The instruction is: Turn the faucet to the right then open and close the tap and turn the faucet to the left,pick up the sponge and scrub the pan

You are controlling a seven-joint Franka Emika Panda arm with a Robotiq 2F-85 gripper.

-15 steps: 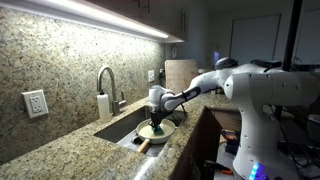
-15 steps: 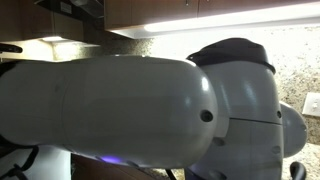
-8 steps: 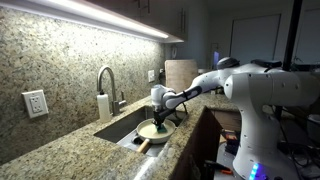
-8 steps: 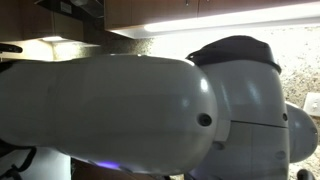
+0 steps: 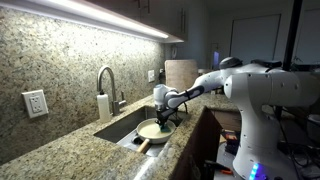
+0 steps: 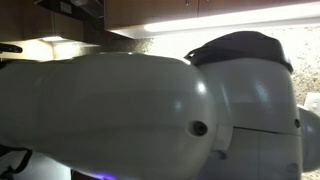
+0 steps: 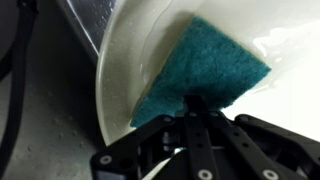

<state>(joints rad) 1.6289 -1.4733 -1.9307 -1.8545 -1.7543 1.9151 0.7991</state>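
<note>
Right now my gripper (image 7: pixel 195 102) is pinched shut on the lower edge of the teal sponge (image 7: pixel 208 62), which lies flat against the inside of the cream pan (image 7: pixel 112 95), close to its rim. In an exterior view the pan sits in the sink (image 5: pixel 120 124), below and in front of the faucet (image 5: pixel 106 80) and the white bottle (image 5: pixel 103 106) beside it; my own arm (image 6: pixel 120 110) fills an exterior view

Kitchen: granite counter (image 5: pixel 70 152), sink (image 5: pixel 118 128), faucet (image 5: pixel 104 78) (under-cabinet lighting (image 5: pixel 95 16) too).
</note>
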